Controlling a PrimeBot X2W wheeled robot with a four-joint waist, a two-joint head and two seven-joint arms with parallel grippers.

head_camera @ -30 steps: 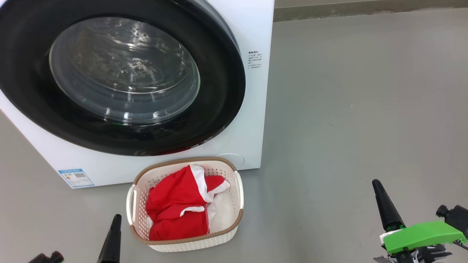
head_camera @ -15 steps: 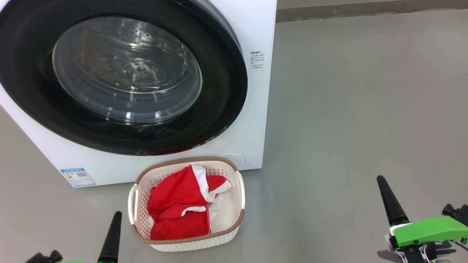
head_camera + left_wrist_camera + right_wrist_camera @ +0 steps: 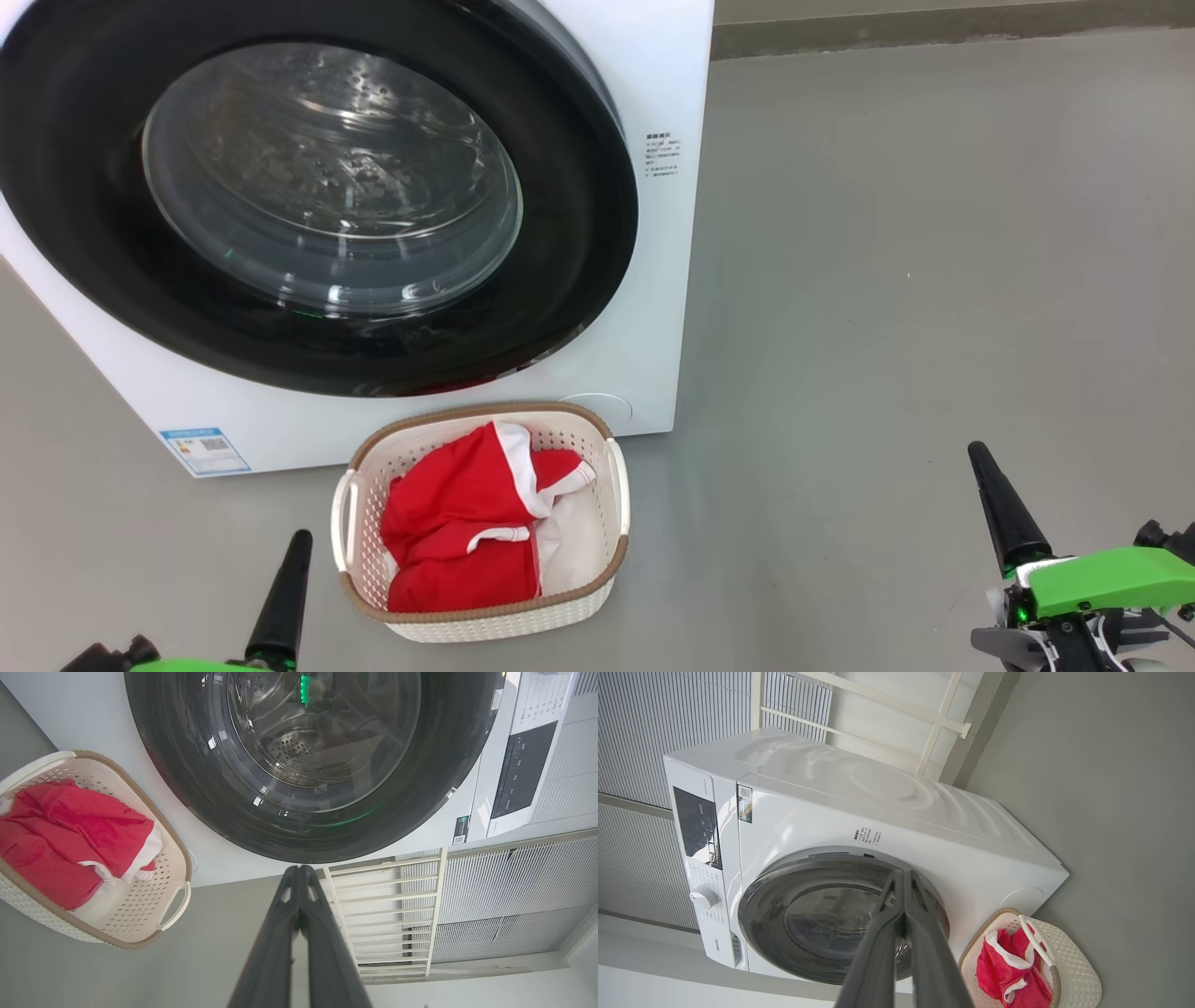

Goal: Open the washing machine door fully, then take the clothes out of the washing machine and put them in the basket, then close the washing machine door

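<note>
On grey floor (image 3: 887,280), found washer (image 3: 667,75) with door (image 3: 579,233) closed flush. Found clothes (image 3: 448,532) heaped in basket (image 3: 485,627) just before it. Judged them soft, light, best pinched at a raised fold. Saw left gripper (image 3: 300,541) and right gripper (image 3: 980,459) both pressed closed, holding nothing.

The washing machine door (image 3: 327,187) runs off the head view's top and left edges; print on the blue label (image 3: 203,450) is unreadably small.
</note>
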